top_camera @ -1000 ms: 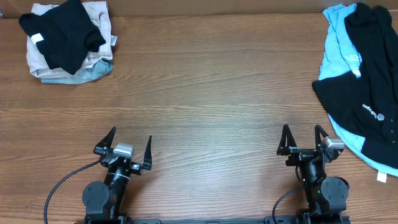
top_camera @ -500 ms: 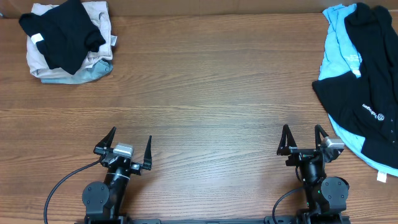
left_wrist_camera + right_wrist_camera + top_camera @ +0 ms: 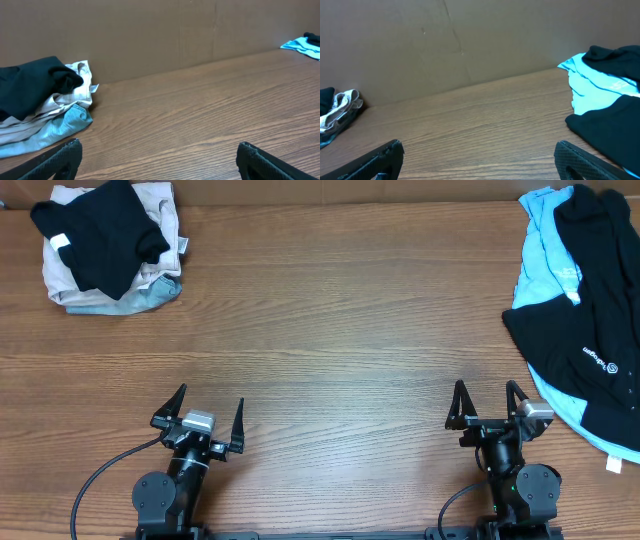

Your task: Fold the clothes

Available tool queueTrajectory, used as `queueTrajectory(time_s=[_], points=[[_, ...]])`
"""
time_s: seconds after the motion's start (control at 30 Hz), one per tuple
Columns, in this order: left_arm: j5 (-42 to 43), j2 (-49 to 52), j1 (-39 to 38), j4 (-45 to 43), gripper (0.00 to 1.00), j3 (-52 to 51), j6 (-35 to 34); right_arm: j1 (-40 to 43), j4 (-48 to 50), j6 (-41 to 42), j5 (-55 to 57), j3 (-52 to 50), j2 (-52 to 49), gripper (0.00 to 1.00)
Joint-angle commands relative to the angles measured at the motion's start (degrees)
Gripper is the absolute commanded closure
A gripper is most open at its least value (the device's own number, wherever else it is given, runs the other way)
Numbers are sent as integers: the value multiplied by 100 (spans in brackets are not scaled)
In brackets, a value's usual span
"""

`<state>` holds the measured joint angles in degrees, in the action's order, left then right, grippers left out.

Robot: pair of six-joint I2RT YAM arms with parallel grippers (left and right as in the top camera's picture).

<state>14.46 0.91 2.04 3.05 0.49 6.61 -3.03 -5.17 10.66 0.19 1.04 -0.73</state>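
Note:
A large black T-shirt (image 3: 590, 330) with small white logo lettering lies spread at the table's right edge, over a light blue T-shirt (image 3: 545, 260) with a white tag (image 3: 613, 464). Both also show in the right wrist view, the black one (image 3: 612, 122) and the blue one (image 3: 592, 75). My left gripper (image 3: 197, 412) is open and empty near the front edge at the left. My right gripper (image 3: 487, 402) is open and empty at the front right, just left of the black shirt's edge.
A pile of folded clothes (image 3: 110, 245), black on top of beige and pale blue, sits at the back left corner; it also shows in the left wrist view (image 3: 42, 107). A brown cardboard wall (image 3: 470, 40) stands behind the wooden table (image 3: 330, 330).

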Motion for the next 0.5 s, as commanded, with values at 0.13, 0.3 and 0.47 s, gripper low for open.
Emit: queueTrajectory(time_s=[0.13, 0.3, 0.47], points=[[-48, -61, 59, -2, 0, -22, 70, 22, 37, -22, -31, -57, 50, 0], [-48, -61, 59, -2, 0, -22, 68, 22, 35, -22, -31, -57, 50, 0], [-50, -61, 61, -35, 0, -22, 140, 20, 136, -22, -48, -57, 50, 0]])
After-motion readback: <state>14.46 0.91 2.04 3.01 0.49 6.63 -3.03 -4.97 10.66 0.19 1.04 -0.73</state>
